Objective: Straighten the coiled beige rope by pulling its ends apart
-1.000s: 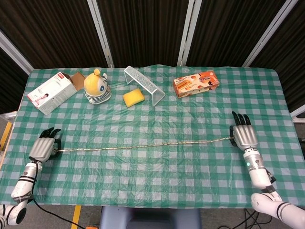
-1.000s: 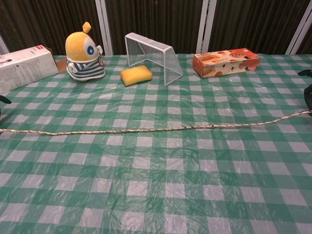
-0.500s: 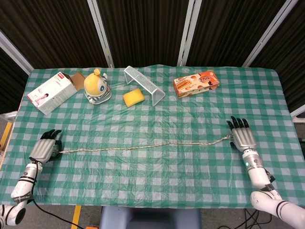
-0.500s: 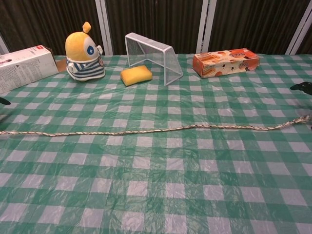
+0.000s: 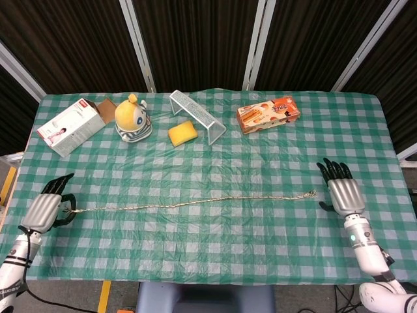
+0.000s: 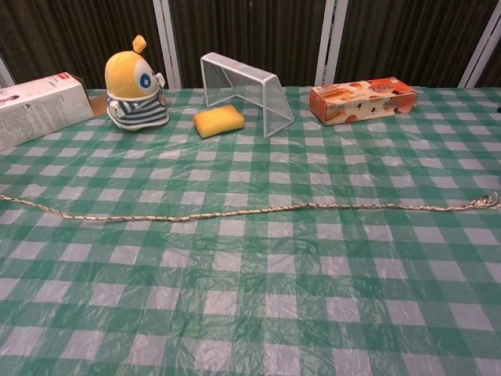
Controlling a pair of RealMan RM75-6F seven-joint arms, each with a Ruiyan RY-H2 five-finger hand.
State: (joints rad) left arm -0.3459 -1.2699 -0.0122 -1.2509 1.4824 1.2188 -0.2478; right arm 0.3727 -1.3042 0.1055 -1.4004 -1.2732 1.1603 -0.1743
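Rope (image 5: 189,203) stretched nearly straight across tabletop (image 5: 260,156), slight sag. Right robot hand (image 5: 342,192) spread, clear of frayed end; left robot hand (image 5: 47,207) still around other end. Best lifted away without snagging.

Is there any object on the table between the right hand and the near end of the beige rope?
No. Only bare tablecloth separates the right hand from the frayed end of the beige rope. The sponge, toy and boxes sit far behind the rope.
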